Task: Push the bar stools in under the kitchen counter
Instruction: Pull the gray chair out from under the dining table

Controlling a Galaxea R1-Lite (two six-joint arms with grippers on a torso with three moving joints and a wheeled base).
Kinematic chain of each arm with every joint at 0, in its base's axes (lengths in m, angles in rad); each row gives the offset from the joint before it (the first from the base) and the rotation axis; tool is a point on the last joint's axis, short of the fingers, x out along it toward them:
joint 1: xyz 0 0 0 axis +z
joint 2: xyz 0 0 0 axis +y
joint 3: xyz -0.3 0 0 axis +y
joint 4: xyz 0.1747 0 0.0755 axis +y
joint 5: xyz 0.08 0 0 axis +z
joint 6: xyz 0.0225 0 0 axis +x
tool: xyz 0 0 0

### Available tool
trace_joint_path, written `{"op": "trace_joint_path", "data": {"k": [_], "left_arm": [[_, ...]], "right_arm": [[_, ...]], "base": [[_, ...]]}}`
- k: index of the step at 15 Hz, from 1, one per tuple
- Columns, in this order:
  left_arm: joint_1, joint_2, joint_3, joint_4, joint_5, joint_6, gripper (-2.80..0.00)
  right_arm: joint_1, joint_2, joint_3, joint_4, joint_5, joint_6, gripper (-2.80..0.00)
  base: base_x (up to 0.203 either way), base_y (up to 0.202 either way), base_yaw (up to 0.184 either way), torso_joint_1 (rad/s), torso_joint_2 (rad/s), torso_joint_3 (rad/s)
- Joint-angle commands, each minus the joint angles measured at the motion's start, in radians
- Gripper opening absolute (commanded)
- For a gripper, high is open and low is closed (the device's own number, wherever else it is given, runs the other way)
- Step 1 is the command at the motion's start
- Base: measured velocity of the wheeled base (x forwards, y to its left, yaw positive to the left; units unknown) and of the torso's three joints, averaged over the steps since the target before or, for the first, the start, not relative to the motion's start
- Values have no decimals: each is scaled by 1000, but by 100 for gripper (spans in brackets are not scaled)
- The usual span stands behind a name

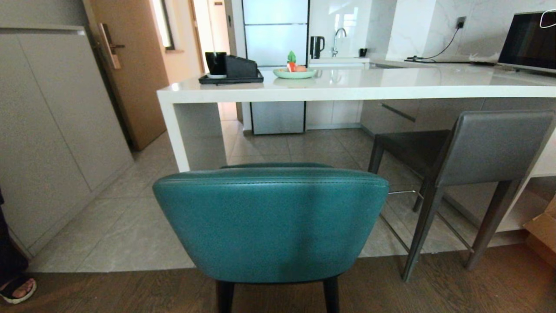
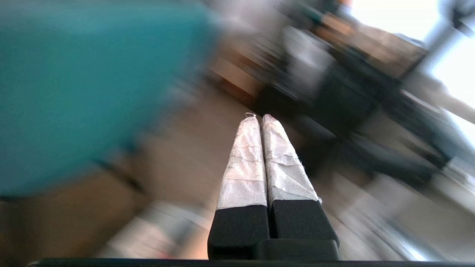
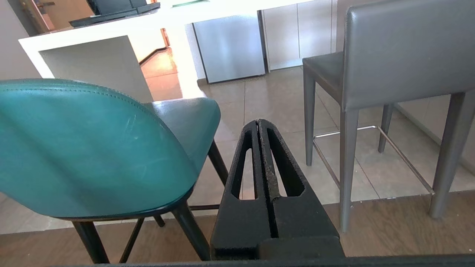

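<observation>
- 2 bar stools stand on the near side of the kitchen counter (image 1: 356,87), the reference point for every position below.
- Teal stool (image 1: 271,221): curved leather back faces the camera, directly in front of the counter's white side panel (image 1: 193,134). Its seat lies short of the counter's edge, not under the slab. Black legs (image 1: 225,296) rest on the wood floor, near the line where the tile begins.
- Grey stool (image 1: 478,152): squared back, grey metal legs, further along the counter away from the side panel. Its seat (image 1: 410,145) reaches under the slab's overhang; the back and rear legs remain outside it.
- The 2 stools are apart, with bare floor between them.
- Left gripper (image 2: 259,118): seen only in the left wrist view, white-wrapped fingers (image 2: 245,163) pressed together with nothing between them. The teal stool's back shows blurred beside it; contact cannot be judged.
- Right gripper (image 3: 258,122): seen only in the right wrist view, black fingers (image 3: 243,167) closed tip to tip, empty. It sits behind the stools on the side away from the counter, in line with the gap between them, touching neither.
- On the counter top: a black tray (image 1: 231,79) with a dark cup (image 1: 215,63) near the side-panel end, and a green plate (image 1: 294,73) of small items next to it.
- A person's sandalled foot (image 1: 16,289) shows on the wood floor, well away from the counter.
</observation>
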Motion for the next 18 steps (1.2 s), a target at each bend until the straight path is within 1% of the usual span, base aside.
{"op": "trace_joint_path", "data": {"k": [1, 2, 3, 4, 5, 6, 7, 8, 9, 10, 11, 12, 13, 14, 15, 16, 17, 18], "left_arm": [[-203, -107, 1, 114, 6, 2, -280], [-233, -132, 16, 129, 22, 10, -280], [-223, -164, 38, 137, 44, 23, -280], [-174, -213, 73, 139, 88, 47, -280], [-134, -279, 120, 140, 163, 89, -280], [-113, -331, 183, 141, 282, 171, -280], [-107, -371, 247, 142, 397, 292, -280], [-104, -407, 292, 143, 525, 366, -280], [-103, -452, 338, 142, 688, 422, -280], [-102, -470, 374, 137, 838, 454, -280], [-102, -477, 400, 133, 964, 470, -280], [-102, -481, 441, 130, 1054, 485, -280], [-102, -483, 482, 127, 1088, 500, -280], [-102, -485, 499, 125, 1097, 506, -280], [-102, -485, 519, 110, 1093, 509, -280], [-102, -485, 563, 69, 1084, 517, -280], [-103, -485, 591, 1, 1081, 526, -280], [-104, -486, 601, -17, 1095, 535, -280]], "right_arm": [[-1, -18, 16, 1, 3, -2, -280], [-1, -18, 39, 1, 5, -9, -280], [-1, -18, 65, -2, 5, -14, -280], [-1, -18, 97, -12, 2, -17, -280], [-1, -18, 133, -44, -1, -23, -280], [-1, -18, 174, -93, -3, -40, -280], [-1, -18, 221, -143, -6, -65, -280], [-1, -18, 258, -186, -14, -82, -280], [-1, -18, 284, -220, -30, -93, -280], [-1, -18, 295, -224, -51, -95, -280], [-2, -18, 298, -223, -86, -96, -280], [-19, -25, 294, -214, -103, -96, -280], [-72, -42, 284, -186, -95, -104, -280], [-111, -66, 274, -143, -70, -125, -280], [-112, -94, 268, -124, -53, -139, -280], [-104, -131, 269, -112, -42, -142, -280], [-101, -180, 277, -90, -27, -150, -280], [-98, -236, 284, -45, -6, -161, -280]], "base": [[0, 0, 0, 0, 0, 0], [0, 0, 0, 0, 0, 0], [0, 0, 0, 0, 0, 0], [0, 0, 0, 0, 0, 0], [0, 0, 0, 0, 0, 0], [0, 0, 0, 0, 0, 0], [0, 0, 0, 0, 0, 0], [0, 0, 0, 0, 0, 0], [0, 0, 0, 0, 0, 0], [0, 0, 0, 0, 0, 0], [0, 0, 0, 0, 0, 0], [0, 0, 0, 0, 0, 0], [0, 0, 0, 0, 0, 0], [0, 0, 0, 0, 0, 0], [0, 0, 0, 0, 0, 0], [0, 0, 0, 0, 0, 0], [0, 0, 0, 0, 0, 0], [0, 0, 0, 0, 0, 0]]}}
